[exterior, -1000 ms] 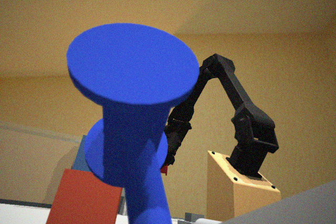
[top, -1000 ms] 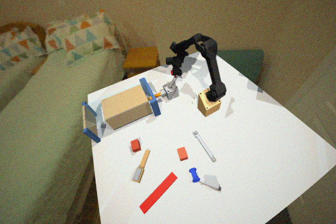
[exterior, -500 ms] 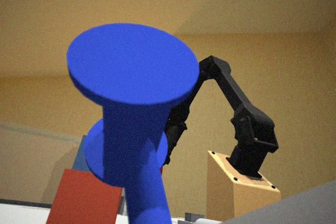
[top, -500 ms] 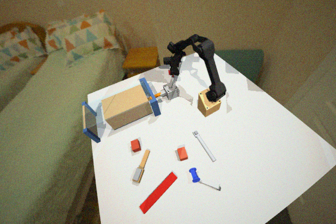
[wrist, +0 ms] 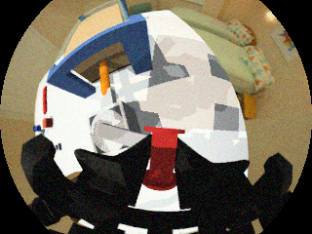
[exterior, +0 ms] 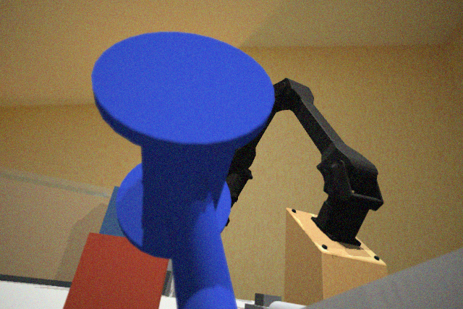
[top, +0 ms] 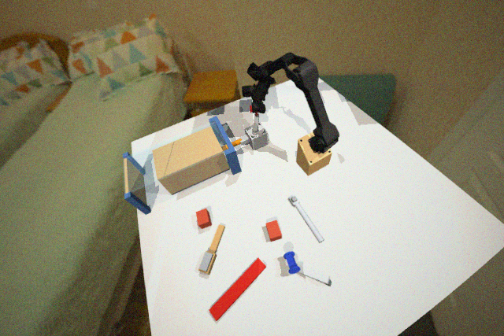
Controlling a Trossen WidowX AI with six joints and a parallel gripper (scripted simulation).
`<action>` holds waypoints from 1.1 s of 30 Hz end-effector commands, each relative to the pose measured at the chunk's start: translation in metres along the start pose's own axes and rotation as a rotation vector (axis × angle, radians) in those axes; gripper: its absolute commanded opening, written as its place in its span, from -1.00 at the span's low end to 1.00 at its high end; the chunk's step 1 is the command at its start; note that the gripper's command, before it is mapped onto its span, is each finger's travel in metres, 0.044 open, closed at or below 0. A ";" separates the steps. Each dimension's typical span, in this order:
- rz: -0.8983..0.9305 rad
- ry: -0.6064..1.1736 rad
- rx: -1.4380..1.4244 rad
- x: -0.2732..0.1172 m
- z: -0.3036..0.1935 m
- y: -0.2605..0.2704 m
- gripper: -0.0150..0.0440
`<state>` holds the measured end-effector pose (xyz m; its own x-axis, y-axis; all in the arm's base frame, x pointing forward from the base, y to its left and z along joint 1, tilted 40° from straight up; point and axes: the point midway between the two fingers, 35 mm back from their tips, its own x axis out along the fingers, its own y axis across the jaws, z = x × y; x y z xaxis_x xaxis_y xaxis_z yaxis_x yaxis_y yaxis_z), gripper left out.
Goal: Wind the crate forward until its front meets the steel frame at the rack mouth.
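The tan crate [top: 190, 157] [wrist: 95, 24] sits flat in the clear-panelled cubby, its front close behind the blue frame [top: 234, 161] [wrist: 138, 36]; any remaining gap is hard to judge. An orange strap piece [top: 234, 144] [wrist: 104, 78] runs through the opening toward the grey winch [top: 260, 141]. The winch handle [top: 256, 121] [wrist: 124, 136] stands on top of the winch, its crank arm reaching to a red grip [wrist: 164, 158]. My gripper [top: 256, 110] [wrist: 163, 138] is shut on that red grip, above and beside the winch. The square key and hole are hidden.
Red blocks [top: 202, 218] [top: 273, 230], a wooden-handled tool [top: 207, 262], a red bar [top: 238, 289], a grey wrench-like tool [top: 307, 220] and a blue-handled tool [top: 291, 262] [exterior: 183, 88] lie on the bench. The arm's wooden base [top: 313, 161] [exterior: 336, 279] stands right of the winch.
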<state>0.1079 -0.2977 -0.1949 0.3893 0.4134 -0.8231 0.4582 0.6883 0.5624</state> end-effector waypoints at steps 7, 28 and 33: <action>0.004 -0.014 -0.017 0.009 0.018 0.002 -0.49; 0.005 -0.016 -0.018 0.017 0.038 0.007 -0.49; 0.006 -0.016 -0.018 0.020 0.042 0.009 -0.49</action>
<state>0.1312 -0.3066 -0.2011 0.3796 0.4128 -0.8279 0.4739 0.6818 0.5572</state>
